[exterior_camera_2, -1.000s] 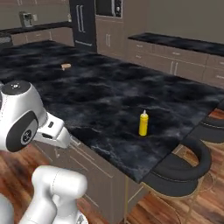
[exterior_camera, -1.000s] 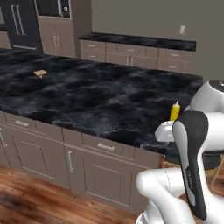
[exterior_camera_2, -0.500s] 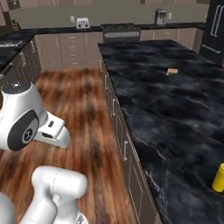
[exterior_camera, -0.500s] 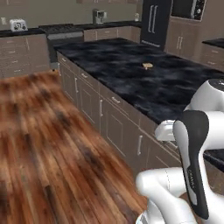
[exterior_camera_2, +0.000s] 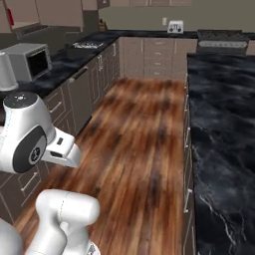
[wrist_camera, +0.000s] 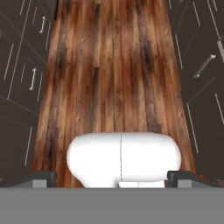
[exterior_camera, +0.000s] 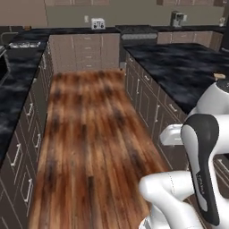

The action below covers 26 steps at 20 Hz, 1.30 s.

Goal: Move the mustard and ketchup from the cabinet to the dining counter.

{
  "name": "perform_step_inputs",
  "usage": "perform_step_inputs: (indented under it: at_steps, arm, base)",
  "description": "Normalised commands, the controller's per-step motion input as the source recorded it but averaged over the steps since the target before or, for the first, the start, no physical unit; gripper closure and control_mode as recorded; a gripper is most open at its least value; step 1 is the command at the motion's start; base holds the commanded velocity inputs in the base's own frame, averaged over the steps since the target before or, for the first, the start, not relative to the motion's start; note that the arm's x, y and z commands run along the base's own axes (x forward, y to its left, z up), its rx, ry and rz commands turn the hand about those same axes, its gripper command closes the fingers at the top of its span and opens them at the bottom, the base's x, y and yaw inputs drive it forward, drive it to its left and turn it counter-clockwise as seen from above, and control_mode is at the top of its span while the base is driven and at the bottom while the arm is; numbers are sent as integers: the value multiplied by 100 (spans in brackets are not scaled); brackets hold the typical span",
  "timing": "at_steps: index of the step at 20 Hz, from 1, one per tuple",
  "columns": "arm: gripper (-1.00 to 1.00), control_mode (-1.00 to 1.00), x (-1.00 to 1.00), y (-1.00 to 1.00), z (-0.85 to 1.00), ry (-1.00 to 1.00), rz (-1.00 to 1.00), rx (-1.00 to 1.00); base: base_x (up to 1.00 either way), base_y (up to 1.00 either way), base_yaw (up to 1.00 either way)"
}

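The dining counter [exterior_camera: 179, 67] of black veined marble runs along the right of the left base view, and the dining counter [exterior_camera_2: 224, 124] is again on the right of the right base view. A brown wall cabinet [exterior_camera_2: 55, 12] hangs at the top left of the right base view, with a thin red sliver at its left edge that I cannot identify. Mustard and ketchup are out of view. In the hand view my gripper [wrist_camera: 113, 177] points down at the wood floor, open, its fingertips [wrist_camera: 43, 177] far apart with nothing between them.
A wood-floor aisle [exterior_camera: 89, 134] runs between the island and a narrower black worktop with a microwave [exterior_camera_2: 32, 60]. A toaster [exterior_camera: 97, 23] and a stove [exterior_camera: 134, 30] stand along the back wall. A small tan thing [exterior_camera: 219, 76] lies on the island.
The base has turned, so both base views swung from the island top to the floor aisle. The yellow bottle standing on the island has left the picture. The gripper stays open.
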Motion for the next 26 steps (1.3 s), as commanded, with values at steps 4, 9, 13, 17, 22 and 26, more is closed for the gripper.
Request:
perform_step_inputs:
  at_steps: [4, 9, 13, 17, 22, 26]
  arm:
    - [-100, 100, 0, 0, 0, 0, 0, 0]
    - [-100, 100, 0, 0, 0, 0, 0, 0]
    - [-100, 100, 0, 0, 0, 0, 0, 0]
    - [-100, 100, 0, 0, 0, 0, 0, 0]
    - [-100, 100, 0, 0, 0, 0, 0, 0]
    - [-100, 100, 0, 0, 0, 0, 0, 0]
  base:
    - [88, 21, 16]
    - [94, 20, 12]
    - [94, 19, 12]
    - [92, 16, 19]
    - [84, 14, 30]
    - [83, 13, 31]
